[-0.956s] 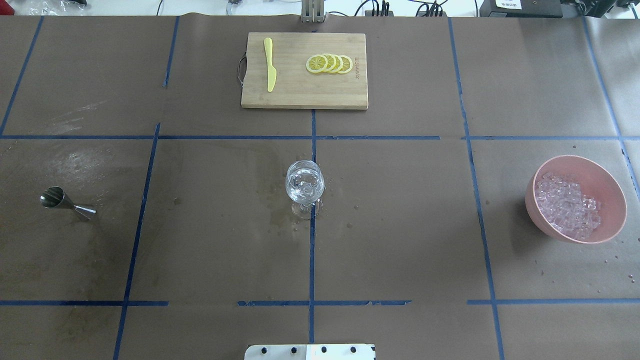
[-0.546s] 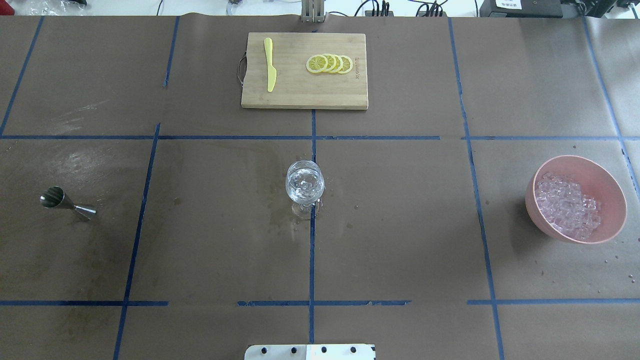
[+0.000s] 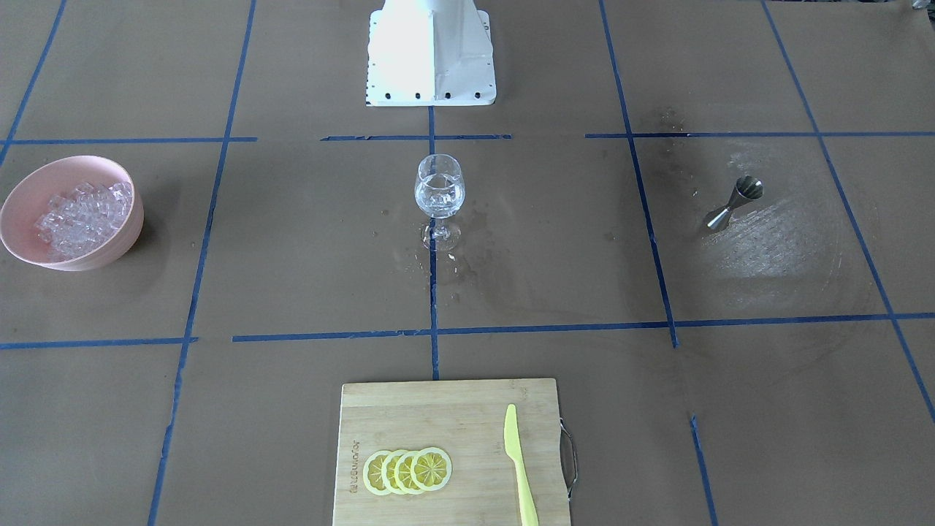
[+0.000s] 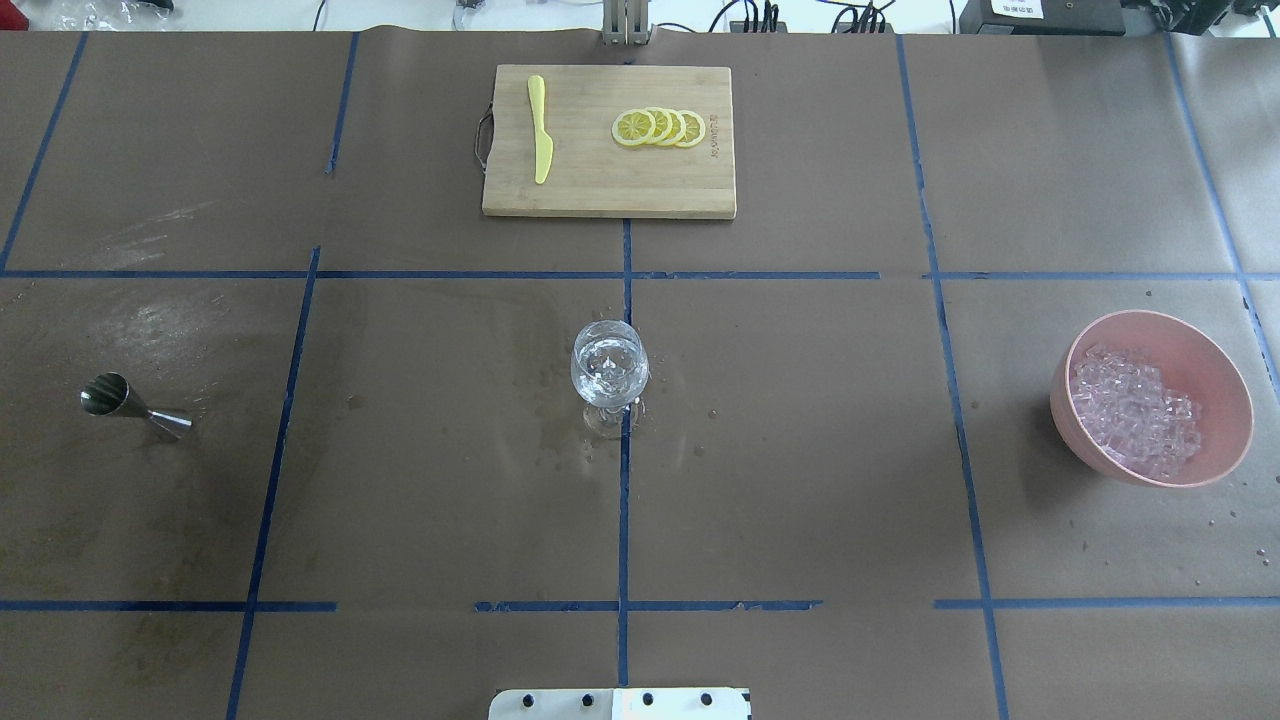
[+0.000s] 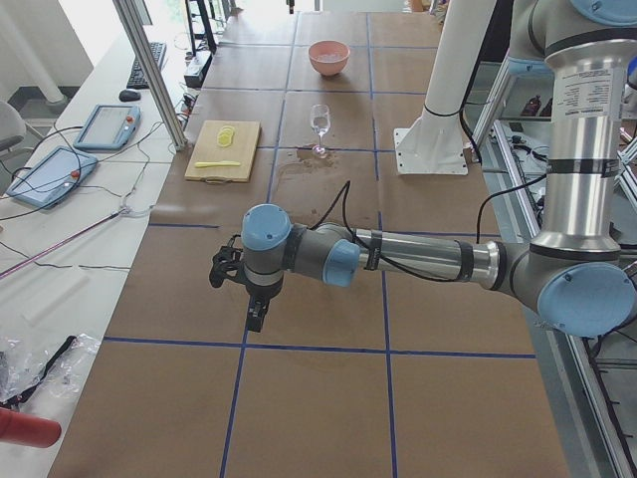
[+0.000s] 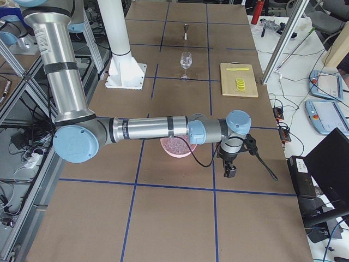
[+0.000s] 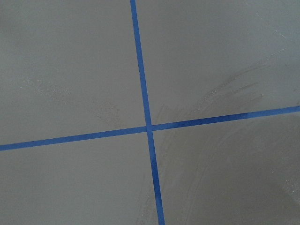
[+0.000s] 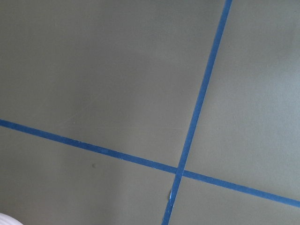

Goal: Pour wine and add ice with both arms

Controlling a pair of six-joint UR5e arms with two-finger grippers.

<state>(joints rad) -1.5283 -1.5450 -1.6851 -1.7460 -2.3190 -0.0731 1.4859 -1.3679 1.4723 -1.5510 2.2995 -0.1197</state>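
Note:
A stemmed wine glass (image 4: 609, 372) stands at the table's middle, also in the front view (image 3: 439, 193). It holds clear wine and glittering contents that I cannot tell apart. The ice (image 4: 1135, 412) fills a pink bowl (image 4: 1205, 350) at the right. A steel jigger (image 4: 133, 405) stands at the left. Both arms are outside the overhead view. The left arm (image 5: 418, 261) stretches over the table's left end, its gripper (image 5: 254, 319) pointing down. The right arm (image 6: 147, 130) stretches past the bowl (image 6: 169, 150), its gripper (image 6: 230, 172) pointing down. I cannot tell whether either gripper is open or shut.
A bamboo cutting board (image 4: 610, 185) at the far middle carries lemon slices (image 4: 659, 127) and a yellow knife (image 4: 540, 128). Wet stains surround the glass's foot. The white robot base (image 3: 431, 51) stands on the near side of the glass. Both wrist views show brown paper and blue tape, the right one also the bowl's rim.

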